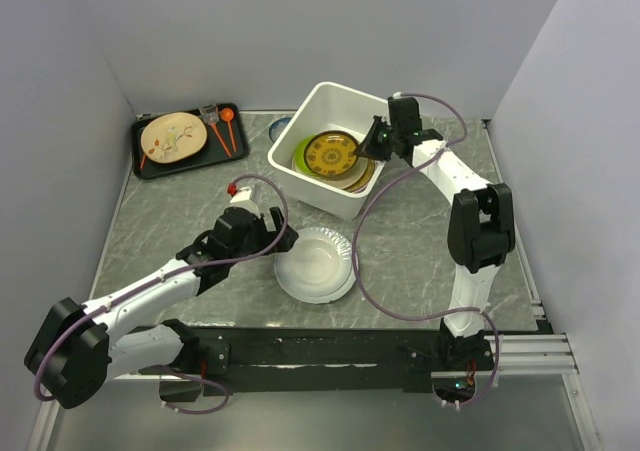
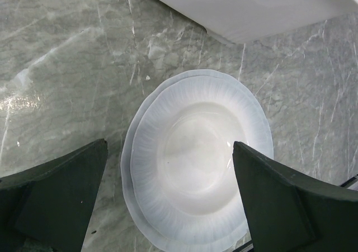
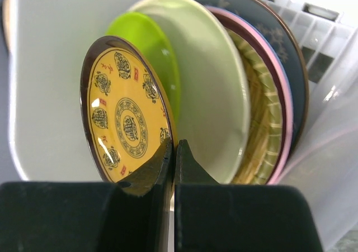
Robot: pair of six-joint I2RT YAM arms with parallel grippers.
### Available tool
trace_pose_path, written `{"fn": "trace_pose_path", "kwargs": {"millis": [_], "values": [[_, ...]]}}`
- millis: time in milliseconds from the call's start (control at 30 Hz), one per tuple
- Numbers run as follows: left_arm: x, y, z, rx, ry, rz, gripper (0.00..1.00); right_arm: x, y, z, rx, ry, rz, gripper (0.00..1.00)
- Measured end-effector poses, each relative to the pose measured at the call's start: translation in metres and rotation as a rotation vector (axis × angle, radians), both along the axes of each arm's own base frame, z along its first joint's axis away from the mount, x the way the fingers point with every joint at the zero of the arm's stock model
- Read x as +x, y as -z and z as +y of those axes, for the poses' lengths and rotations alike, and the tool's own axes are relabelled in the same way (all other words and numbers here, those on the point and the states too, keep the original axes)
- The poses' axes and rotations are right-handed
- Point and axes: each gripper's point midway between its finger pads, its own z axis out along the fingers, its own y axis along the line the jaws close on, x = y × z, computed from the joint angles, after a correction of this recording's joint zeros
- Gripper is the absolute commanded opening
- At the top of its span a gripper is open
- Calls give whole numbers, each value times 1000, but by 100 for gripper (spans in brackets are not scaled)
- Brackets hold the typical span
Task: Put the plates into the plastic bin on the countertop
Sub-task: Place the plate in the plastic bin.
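— Nearest the lens, how is the left hand (image 2: 169,151) seen?
— It is held released, fingers spread wide, above two stacked white plates (image 2: 196,168) laid on the desk (image 2: 67,51), just beside the plastic bin (image 1: 320,196).
— And the right hand (image 3: 174,151)?
— It is clenched on the rim of a yellow patterned plate (image 3: 126,123), held upright inside the bin next to a lime green plate (image 3: 148,45), with further plates (image 3: 224,95) stood on edge behind.
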Motion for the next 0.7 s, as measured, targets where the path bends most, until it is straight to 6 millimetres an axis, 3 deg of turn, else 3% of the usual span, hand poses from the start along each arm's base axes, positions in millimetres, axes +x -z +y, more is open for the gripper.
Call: {"fn": "trace_pose_path", "kwargs": {"millis": [467,533,567,700], "values": [[-1,8,-2,10,9,21,99,0,8,-4,-19,4,6,13],[-1,8,-2,10,9,21,99,0,8,-4,-19,3,6,24],[-1,8,-2,10,9,21,99,0,7,-3,-16,2,6,35],[-2,8,0,7,7,18,99,3,-1,3,5,-12,-24,54]]}}
